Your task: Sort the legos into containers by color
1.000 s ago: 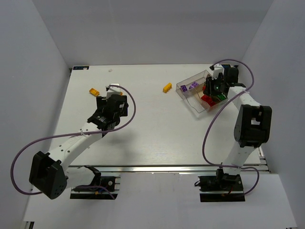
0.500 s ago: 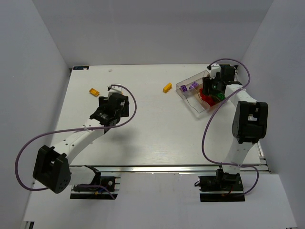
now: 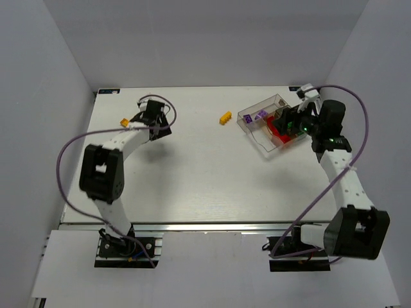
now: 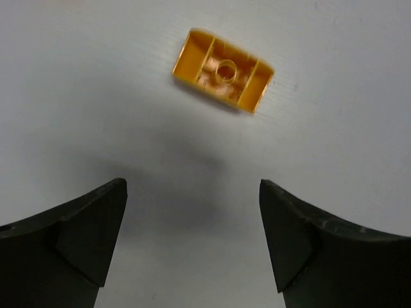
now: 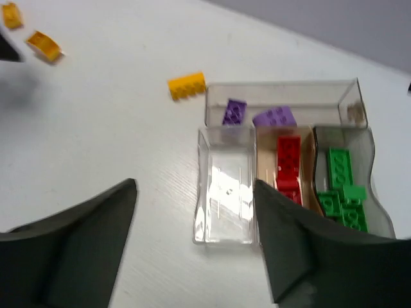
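At the far left of the worktop (image 3: 205, 173), the left end effector (image 4: 191, 192) hangs just short of an orange brick (image 4: 223, 69), its fingers spread wide and holding nothing. That brick lies upside down, its hollow underside facing up, and touches neither finger. The right wrist view shows a second small orange-yellow brick (image 5: 11, 14) close beside it, near the upper left corner.

Toward the far right stands the box (image 5: 282, 86), clear-walled with a tan bottom. The right end effector (image 5: 192, 192) hovers above it with its fingers apart and nothing between them. The long back compartment holds two purple bricks (image 5: 234, 111), lying side by side. Three shorter compartments sit in front of it:
- The left one is clear and has no brick in it.
- The middle one holds red bricks (image 5: 288, 157).
- The right one, along the wavy wall, holds a heap of green bricks (image 5: 340, 189).

A yellow brick (image 3: 225, 117) lies on the worktop just outside the box's back left corner, on its side, not touching the wall and well apart from both arms.
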Tool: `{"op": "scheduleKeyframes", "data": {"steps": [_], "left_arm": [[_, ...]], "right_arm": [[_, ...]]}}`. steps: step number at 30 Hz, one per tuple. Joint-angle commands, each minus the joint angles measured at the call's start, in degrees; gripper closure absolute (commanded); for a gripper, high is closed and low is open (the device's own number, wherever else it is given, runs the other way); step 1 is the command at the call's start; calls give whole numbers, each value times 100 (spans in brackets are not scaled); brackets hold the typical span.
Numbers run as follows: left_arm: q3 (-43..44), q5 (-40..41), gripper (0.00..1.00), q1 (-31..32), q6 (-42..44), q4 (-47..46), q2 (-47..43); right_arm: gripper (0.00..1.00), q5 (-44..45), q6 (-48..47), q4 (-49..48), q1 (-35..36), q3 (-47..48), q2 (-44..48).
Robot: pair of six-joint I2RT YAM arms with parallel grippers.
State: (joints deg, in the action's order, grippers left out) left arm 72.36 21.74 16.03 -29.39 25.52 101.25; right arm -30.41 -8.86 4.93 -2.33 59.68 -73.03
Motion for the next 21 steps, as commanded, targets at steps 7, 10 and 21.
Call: {"op": "scheduleKeyframes", "data": {"steps": [7,10,21], "left_arm": [[2116,-715,2,-478,-3061,1483,1635],[2371,-671,2,-478,-3924,1491,1714],[4068,-969,2,-584,-4909,2607,2953]], "right_arm": [[16,-1159,280,-801,-259,-792,730],[16,-1405,324,-792,-277,-791,624],[15,-1476,350,-836,-391,-835,729]]}}
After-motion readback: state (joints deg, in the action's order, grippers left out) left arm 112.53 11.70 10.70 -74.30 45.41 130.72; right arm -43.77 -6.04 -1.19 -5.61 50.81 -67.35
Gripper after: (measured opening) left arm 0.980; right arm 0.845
